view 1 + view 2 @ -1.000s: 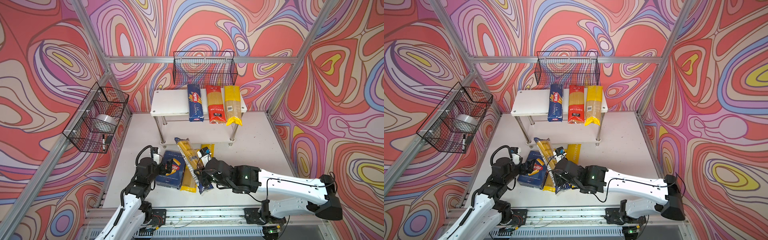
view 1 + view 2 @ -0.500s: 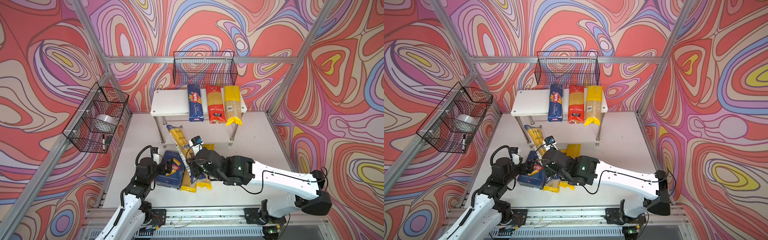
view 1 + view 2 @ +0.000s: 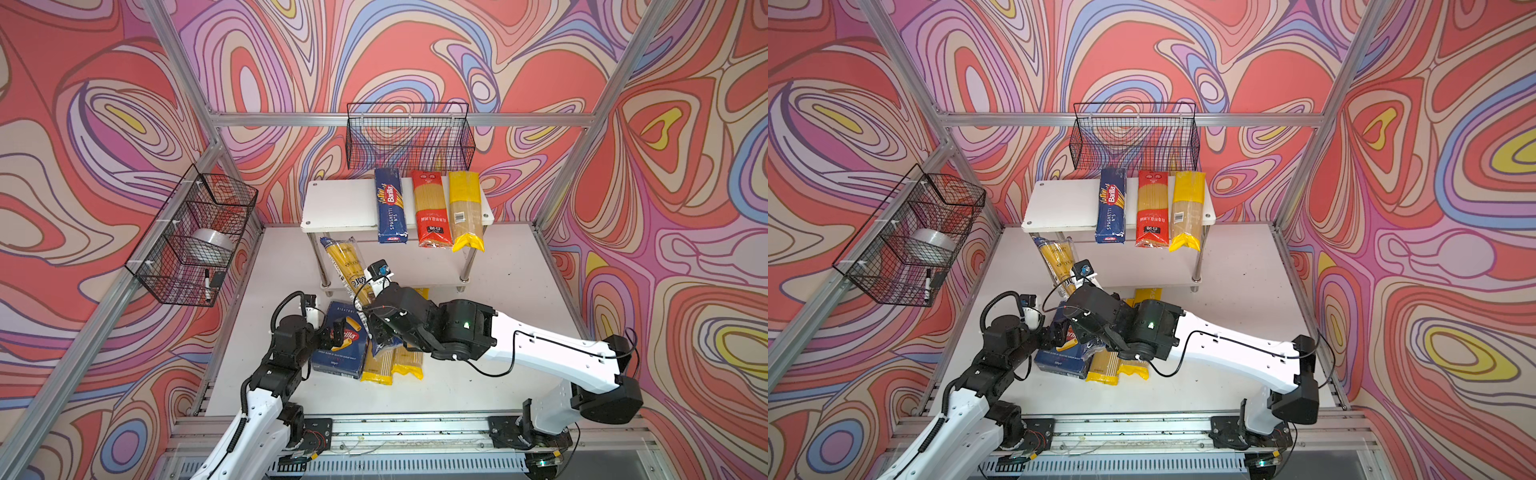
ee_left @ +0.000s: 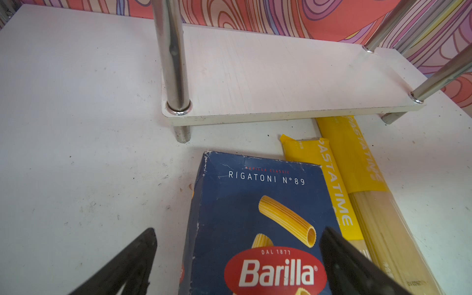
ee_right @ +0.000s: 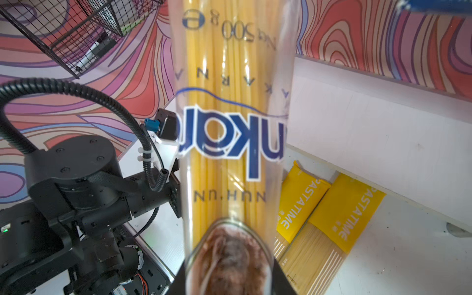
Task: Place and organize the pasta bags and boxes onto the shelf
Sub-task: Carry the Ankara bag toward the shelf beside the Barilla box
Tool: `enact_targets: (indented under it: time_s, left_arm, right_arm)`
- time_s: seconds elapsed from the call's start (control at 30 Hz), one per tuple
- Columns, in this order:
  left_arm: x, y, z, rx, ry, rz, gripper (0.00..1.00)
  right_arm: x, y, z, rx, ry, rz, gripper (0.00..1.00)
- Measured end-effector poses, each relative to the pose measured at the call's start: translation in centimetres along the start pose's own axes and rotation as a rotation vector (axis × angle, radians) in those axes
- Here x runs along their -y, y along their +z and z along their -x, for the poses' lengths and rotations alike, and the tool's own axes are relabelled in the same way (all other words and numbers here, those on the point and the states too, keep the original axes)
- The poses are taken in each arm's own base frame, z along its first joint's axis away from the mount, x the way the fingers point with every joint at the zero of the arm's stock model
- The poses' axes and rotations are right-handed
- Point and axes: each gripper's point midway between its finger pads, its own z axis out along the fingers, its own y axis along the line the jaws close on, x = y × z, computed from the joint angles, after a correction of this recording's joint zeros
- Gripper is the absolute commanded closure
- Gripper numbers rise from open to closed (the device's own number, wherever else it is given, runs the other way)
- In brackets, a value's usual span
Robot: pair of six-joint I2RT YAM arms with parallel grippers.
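The white shelf [image 3: 340, 203] [image 3: 1063, 203] carries the Spaghetti n.5 box [image 3: 390, 205], a red bag [image 3: 430, 212] and a yellow bag [image 3: 465, 212] side by side on its top board. My right gripper [image 5: 229, 281] is shut on the gold-and-navy ankara bag [image 3: 347, 266] [image 5: 229, 115], which hangs in the air and slants up toward the shelf's front left leg. My left gripper [image 4: 238, 231] stands open over the rigatoni box [image 4: 255, 204] [image 3: 340, 345], which lies flat on the table. Two yellow bags [image 4: 334, 184] [image 4: 367, 178] lie beside the box, the right one's far end under the lower board [image 4: 268, 76].
A black wire basket [image 3: 409, 137] hangs on the back wall above the shelf. Another basket [image 3: 195, 237] on the left wall holds a tape roll and a marker. A chrome leg [image 4: 173, 56] stands just beyond the rigatoni box.
My right gripper has lifted the ankara bag off the pile and swung it left and back toward the shelf's front left leg. The left arm has stayed put.
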Motion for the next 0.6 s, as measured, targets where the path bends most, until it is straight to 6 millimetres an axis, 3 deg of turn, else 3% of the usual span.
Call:
enact_targets:
  time_s: [0.2,0.5,0.6]
  left_arm:
    - [0.0,0.0,0.0,0.0,0.0,0.0,0.0]
    - [0.0,-0.1,0.2,0.008,0.001,-0.002,0.0]
    - [0.0,-0.1,0.2,0.008,0.001,-0.002,0.0]
  right_arm:
    - [0.0,-0.1,2.8,0.036,-0.009,-0.02,1.0]
    - [3.2,2.4,6.0,0.049,0.023,-0.115,1.0]
    - [3.2,3.0,7.1,0.061,0.023,-0.12,1.0]
